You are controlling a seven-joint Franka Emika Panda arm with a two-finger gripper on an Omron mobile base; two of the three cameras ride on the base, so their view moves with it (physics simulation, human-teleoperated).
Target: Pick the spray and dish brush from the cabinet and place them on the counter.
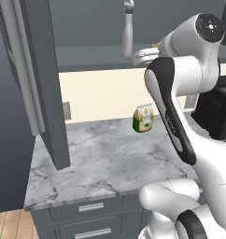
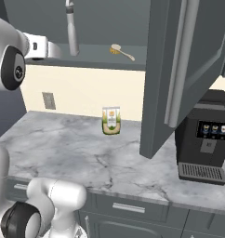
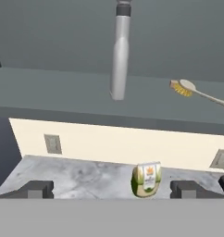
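Reaching for the spray [image 3: 120,55] looks like the step in hand, so the approach should go straight in at the bottle's body, level with the grey shelf [image 3: 63,88] of the open cabinet [image 2: 179,69], with the fingers passing either side of it rather than nudging it over. The spray stands upright on that shelf; the dish brush [image 3: 197,92] lies on the same shelf, well apart to its right in the hand view, head toward the spray. The end effector [image 3: 113,189] is spread wide, its two dark tips far apart, grasping nothing and touching nothing. Below, a green-and-cream pouch [image 1: 143,118] stands on the marble countertop [image 1: 101,158].
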